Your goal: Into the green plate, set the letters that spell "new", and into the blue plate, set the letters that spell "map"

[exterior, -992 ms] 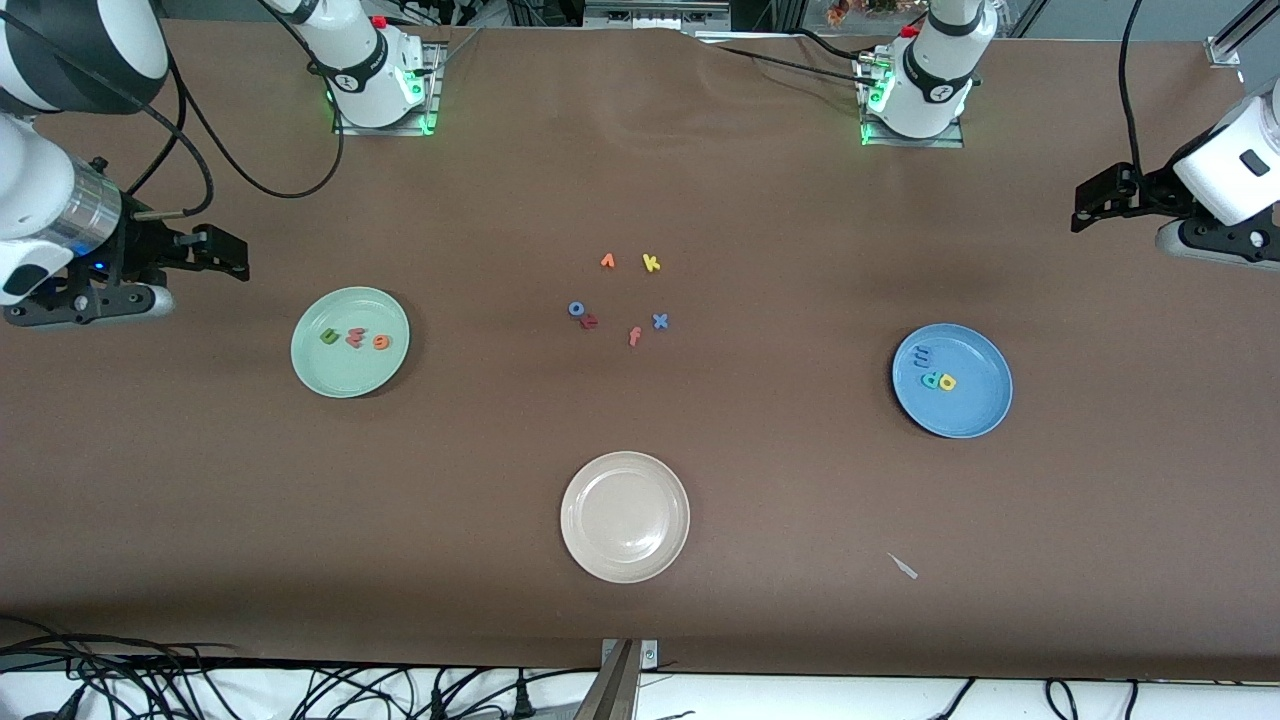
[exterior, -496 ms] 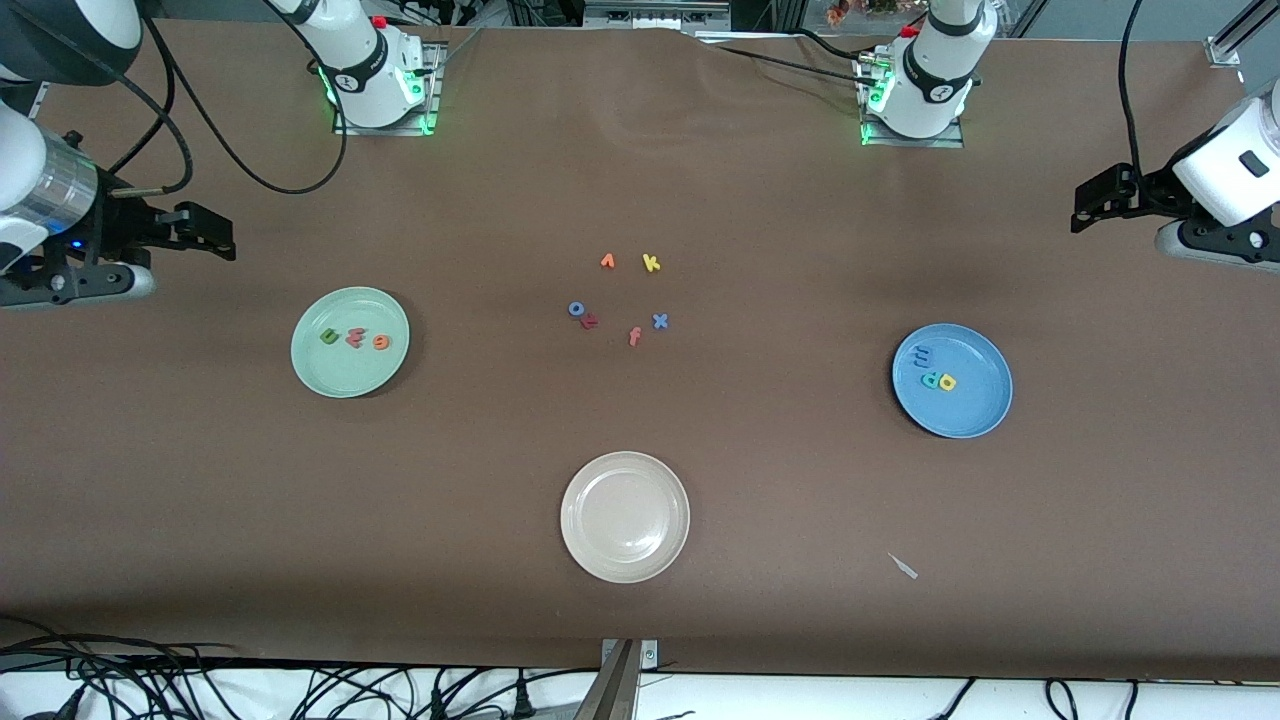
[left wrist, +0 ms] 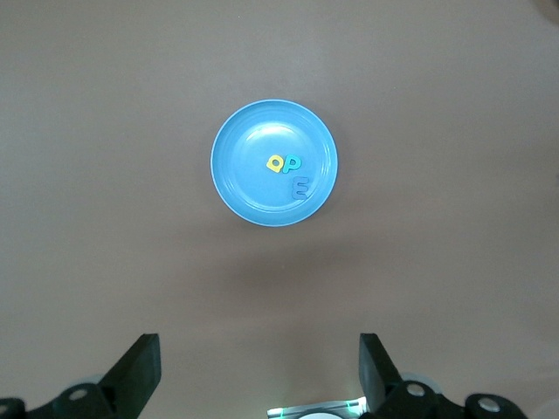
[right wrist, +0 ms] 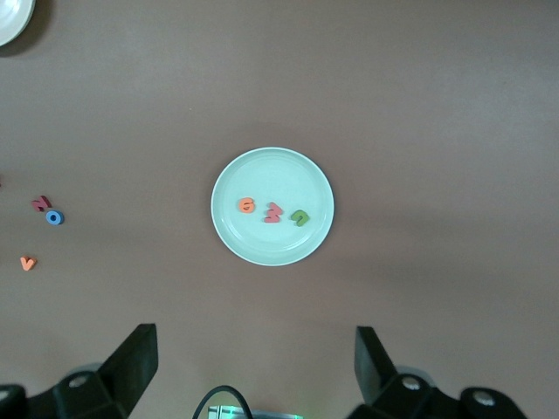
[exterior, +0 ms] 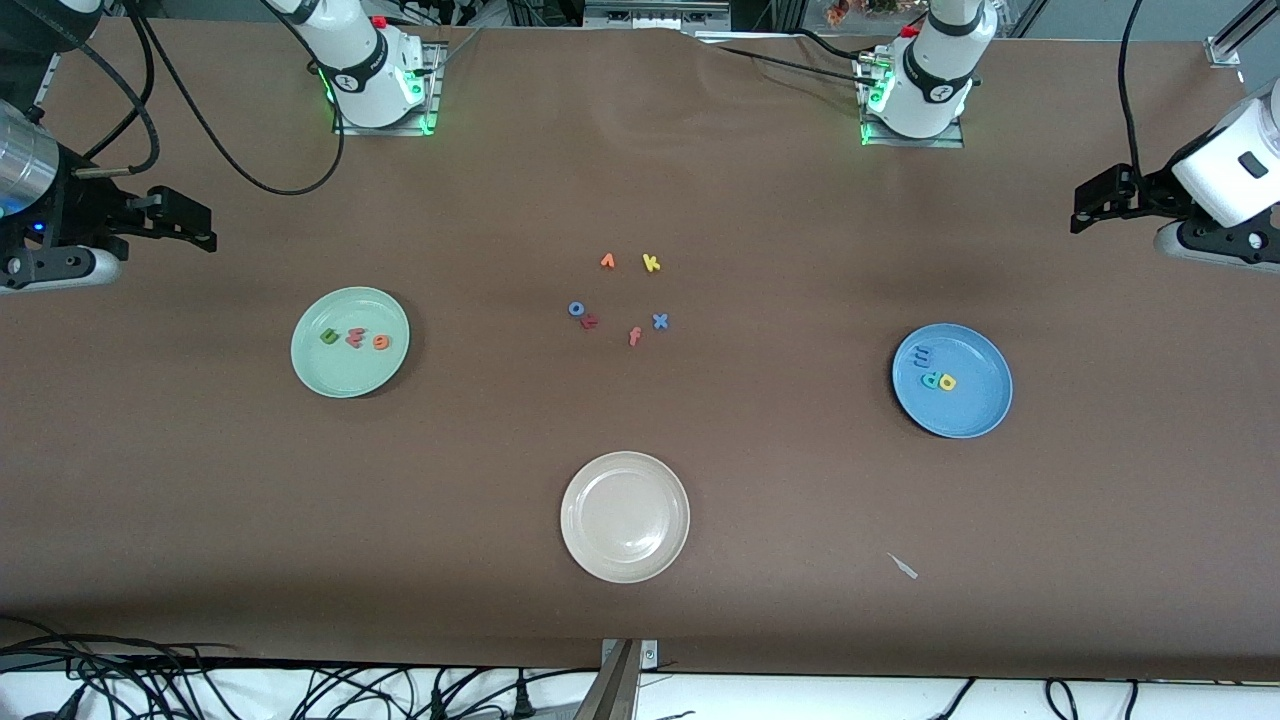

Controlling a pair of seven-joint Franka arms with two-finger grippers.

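The green plate (exterior: 345,378) lies toward the right arm's end of the table and holds a green n (exterior: 329,337), a salmon-pink w (exterior: 354,339) and an orange e (exterior: 380,342). The blue plate (exterior: 972,408) lies toward the left arm's end and holds a blue m (exterior: 922,356), a teal p (exterior: 929,380) and a yellow a (exterior: 946,381). My right gripper (exterior: 190,220) hangs open and empty over bare table beside the green plate (right wrist: 262,243). My left gripper (exterior: 1092,203) hangs open and empty over bare table beside the blue plate (left wrist: 249,188).
A cream plate (exterior: 625,572) sits bare near the front edge. Loose letters lie mid-table: an orange one (exterior: 607,261), a yellow k (exterior: 651,263), a blue o (exterior: 576,308), a dark red one (exterior: 589,321), an orange f (exterior: 634,336), a blue x (exterior: 660,321). A pale scrap (exterior: 903,566) lies near the front.
The right gripper has risen a little. The left arm and all letters have stayed put.
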